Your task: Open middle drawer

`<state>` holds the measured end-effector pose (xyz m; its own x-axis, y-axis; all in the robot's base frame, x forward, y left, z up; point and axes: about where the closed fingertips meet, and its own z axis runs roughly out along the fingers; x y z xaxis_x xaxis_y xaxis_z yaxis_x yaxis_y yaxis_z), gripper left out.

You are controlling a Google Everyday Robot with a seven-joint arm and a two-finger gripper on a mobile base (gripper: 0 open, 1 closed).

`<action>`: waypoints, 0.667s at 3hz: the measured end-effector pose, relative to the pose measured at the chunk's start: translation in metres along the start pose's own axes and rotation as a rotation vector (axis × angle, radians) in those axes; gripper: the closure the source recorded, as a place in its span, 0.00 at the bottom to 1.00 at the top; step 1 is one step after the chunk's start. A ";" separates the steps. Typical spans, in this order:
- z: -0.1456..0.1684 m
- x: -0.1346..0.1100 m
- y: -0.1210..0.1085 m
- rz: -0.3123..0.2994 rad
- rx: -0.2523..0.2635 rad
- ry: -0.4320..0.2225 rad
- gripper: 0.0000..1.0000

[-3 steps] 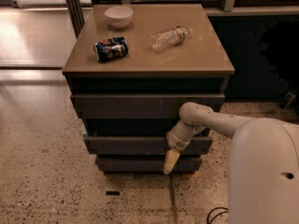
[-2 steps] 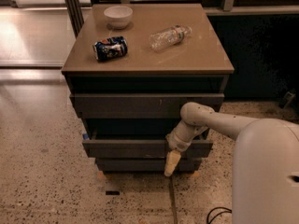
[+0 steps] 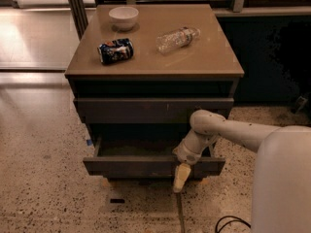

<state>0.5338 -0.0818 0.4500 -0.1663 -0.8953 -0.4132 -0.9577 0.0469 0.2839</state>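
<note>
The middle drawer (image 3: 136,166) is a wide, shallow dark grey-brown drawer in the cabinet, in the lower middle of the camera view. It stands pulled out a little, and a strip of its grey inside (image 3: 131,149) shows behind the front. My gripper (image 3: 180,175) sits at the top edge of the drawer front, right of its middle, with its pale tip hanging down over the front. My white arm (image 3: 228,130) reaches in from the right.
The top drawer front (image 3: 146,110) is closed above. On the cabinet top (image 3: 204,62) stand a white bowl (image 3: 123,17), a lying can (image 3: 115,50) and a lying clear bottle (image 3: 177,38). My white body (image 3: 284,188) fills the lower right, with a cable (image 3: 228,221) on the speckled floor.
The middle drawer has slid out toward the camera, showing more of its inside. My gripper has come forward with its front edge.
</note>
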 end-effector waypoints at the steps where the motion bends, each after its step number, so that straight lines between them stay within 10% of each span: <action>1: 0.008 0.004 0.001 0.001 -0.028 -0.015 0.00; 2: 0.009 0.009 0.014 -0.001 -0.062 0.004 0.00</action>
<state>0.5162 -0.0851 0.4423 -0.1640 -0.8970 -0.4104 -0.9416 0.0183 0.3363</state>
